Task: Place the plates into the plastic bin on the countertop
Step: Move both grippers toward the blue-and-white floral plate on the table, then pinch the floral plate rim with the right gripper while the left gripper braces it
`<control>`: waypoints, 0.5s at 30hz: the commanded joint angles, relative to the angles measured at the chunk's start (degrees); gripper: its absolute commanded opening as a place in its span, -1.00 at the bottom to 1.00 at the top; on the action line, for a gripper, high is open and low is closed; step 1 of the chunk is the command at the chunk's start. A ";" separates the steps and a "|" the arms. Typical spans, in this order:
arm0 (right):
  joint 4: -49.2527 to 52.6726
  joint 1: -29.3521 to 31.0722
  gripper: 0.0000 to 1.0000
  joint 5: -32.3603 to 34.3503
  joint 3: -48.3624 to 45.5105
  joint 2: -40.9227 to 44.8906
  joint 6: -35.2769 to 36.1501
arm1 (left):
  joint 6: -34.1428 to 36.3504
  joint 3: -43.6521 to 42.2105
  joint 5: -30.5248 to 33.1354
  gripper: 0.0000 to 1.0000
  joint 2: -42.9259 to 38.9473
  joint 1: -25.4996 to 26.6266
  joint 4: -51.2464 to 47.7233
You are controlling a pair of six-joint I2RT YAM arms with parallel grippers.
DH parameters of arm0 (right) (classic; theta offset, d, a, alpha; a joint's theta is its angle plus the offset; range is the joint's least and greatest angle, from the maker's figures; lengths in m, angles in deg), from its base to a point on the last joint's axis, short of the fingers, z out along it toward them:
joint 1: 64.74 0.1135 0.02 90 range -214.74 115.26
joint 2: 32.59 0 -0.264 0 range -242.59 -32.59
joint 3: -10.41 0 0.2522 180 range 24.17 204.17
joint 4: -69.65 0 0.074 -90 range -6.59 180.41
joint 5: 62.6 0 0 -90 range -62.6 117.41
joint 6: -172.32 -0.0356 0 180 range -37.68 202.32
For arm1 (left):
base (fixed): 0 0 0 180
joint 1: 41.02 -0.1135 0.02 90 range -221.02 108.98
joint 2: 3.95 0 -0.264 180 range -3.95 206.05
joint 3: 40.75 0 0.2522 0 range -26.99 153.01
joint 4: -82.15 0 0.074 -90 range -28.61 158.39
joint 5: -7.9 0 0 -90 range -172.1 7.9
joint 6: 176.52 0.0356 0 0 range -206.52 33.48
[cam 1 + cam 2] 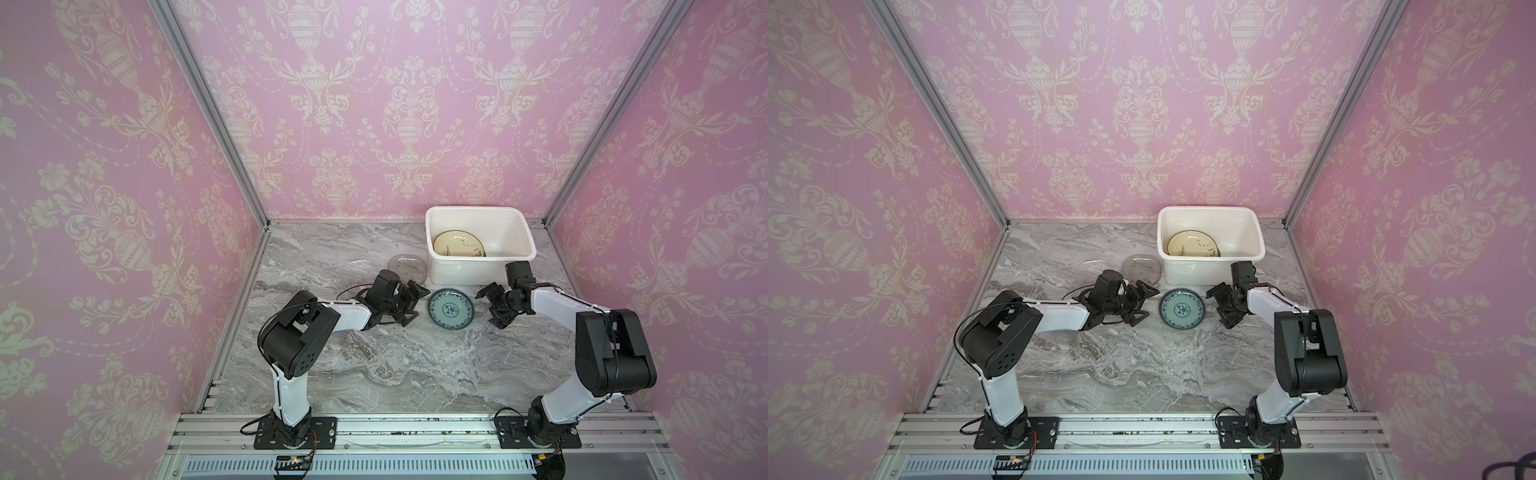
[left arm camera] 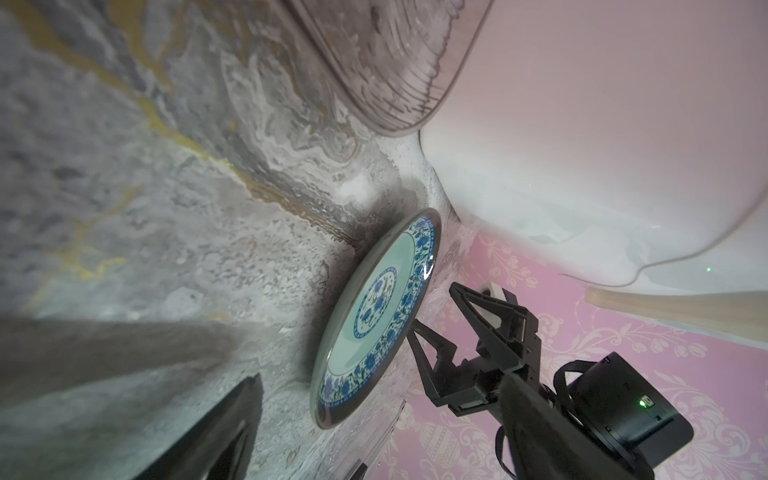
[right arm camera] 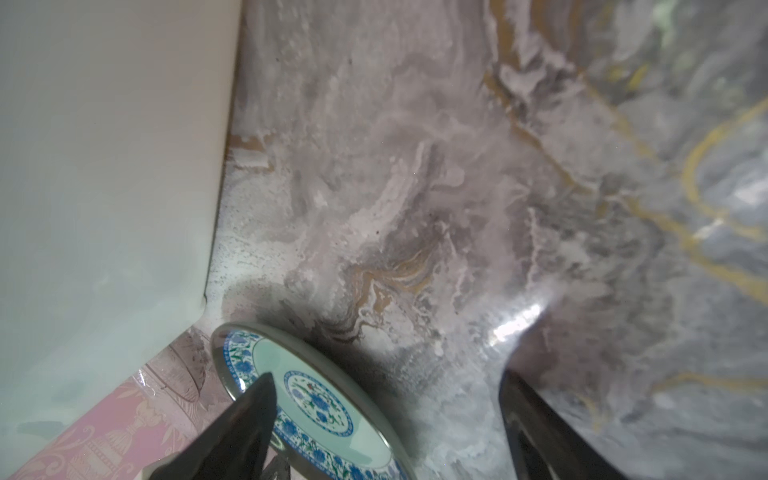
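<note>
On the grey marble-patterned table (image 1: 374, 365), a round teal plate with a blue floral rim (image 1: 451, 309) lies flat between the left fingers (image 1: 417, 290) and right fingers (image 1: 488, 289), both spread open and empty. Farther back lie two clear glass plates (image 1: 409, 268). A cream plate (image 1: 459, 245) sits inside the white plastic bin (image 1: 478, 272). Pink damask walls (image 1: 374, 104) enclose the table.
</note>
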 commanded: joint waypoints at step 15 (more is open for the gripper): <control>-2.74 2.95 0.62 -7.53 2.98 -7.93 -0.17 | 1.62 7.23 -4.95 0.64 6.48 0.67 -2.25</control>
